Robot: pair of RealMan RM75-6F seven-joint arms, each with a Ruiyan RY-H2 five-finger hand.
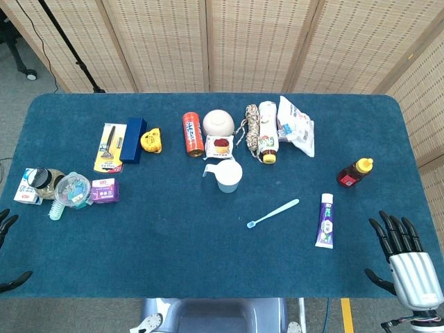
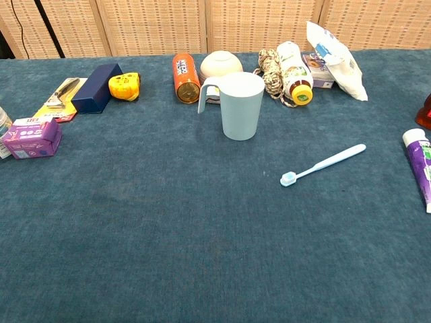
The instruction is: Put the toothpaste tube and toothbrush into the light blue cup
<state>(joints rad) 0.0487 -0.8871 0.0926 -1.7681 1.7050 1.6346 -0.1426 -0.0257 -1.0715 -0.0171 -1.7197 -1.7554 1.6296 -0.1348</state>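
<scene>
Centrally, on the blue cloth-covered table (image 1: 173,263), a light blue cup (image 1: 228,175) was recorded standing upright with its handle turned to the left in the chest view; nothing could be seen inside it from the head view. A light blue toothbrush (image 1: 273,214) was found lying flat to the right of and nearer than the cup, well apart from it, its bristled head pointing mostly to the left. A toothpaste tube (image 1: 325,220), white and purple, was noted lying flat further right, beside the toothbrush but not touching it, its cap end pointing away. The right hand (image 1: 402,257) was seen at the near right corner of the table, fingers spread and extended, nothing held, clear of the tube. Of the left hand (image 1: 8,250) only dark fingertips were visible at the left edge of the head view; it was spread open. Behind the cup were listed an orange can (image 1: 192,134) lying on its side, a white bowl (image 1: 218,122), a coil of rope (image 1: 251,126) and a bottle with a yellow cap (image 1: 268,132). A dark red bottle (image 1: 354,172) was recorded standing at the far right, and a purple box (image 1: 105,189) at the left.
</scene>
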